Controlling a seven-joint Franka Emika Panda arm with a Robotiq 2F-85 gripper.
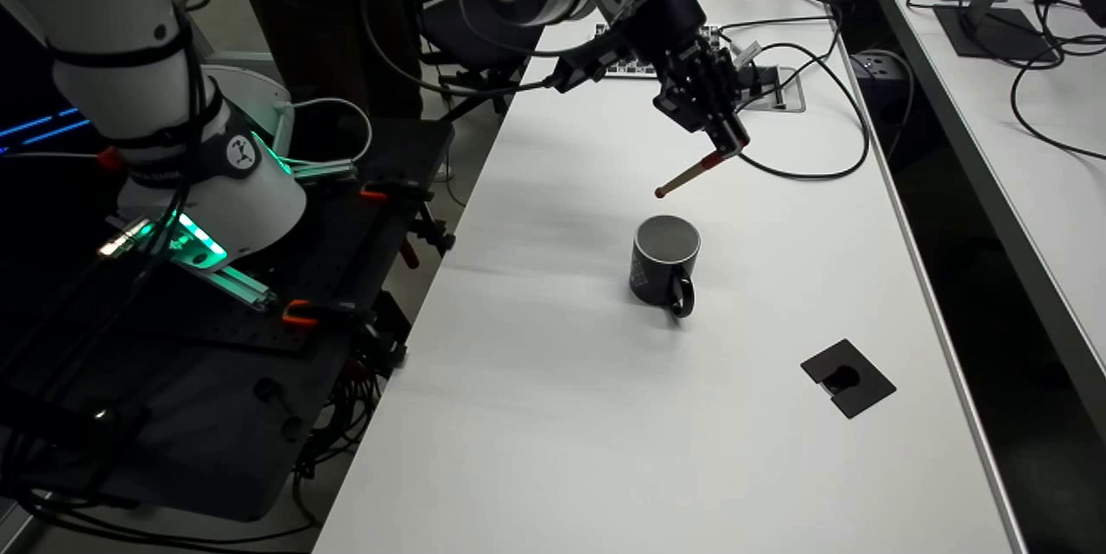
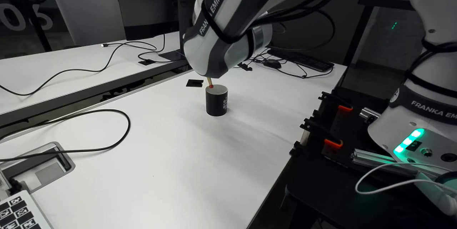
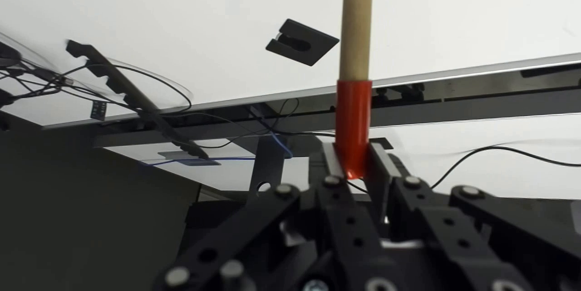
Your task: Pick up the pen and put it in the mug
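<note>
The pen is sitting clamped in the gripper, near the mug

In the wrist view the gripper is pinching the pen's red end between its two pads, one lying along each side, and the tan shaft is running from there to the top edge of the frame. In an exterior view the gripper is coming in from the top, right of centre, and the pen is slanting from it toward the lower left, ending in a small reddish tip.

There the mug is standing upright on the white table, just right of the frame's middle, its handle pointing toward the lower edge. The pen's tip is showing just above the mug's rim, with a strip of tabletop between.

In an exterior view the arm is hiding the gripper, and the pen's tip is peeking out below, overlapping the upper left of the mug's rim. Whether it is hovering over the mouth or beside it, I cannot tell. A keyboard is showing in the lower left corner.

A flat black plate is lying at the lower right, well apart from the mug.
</note>
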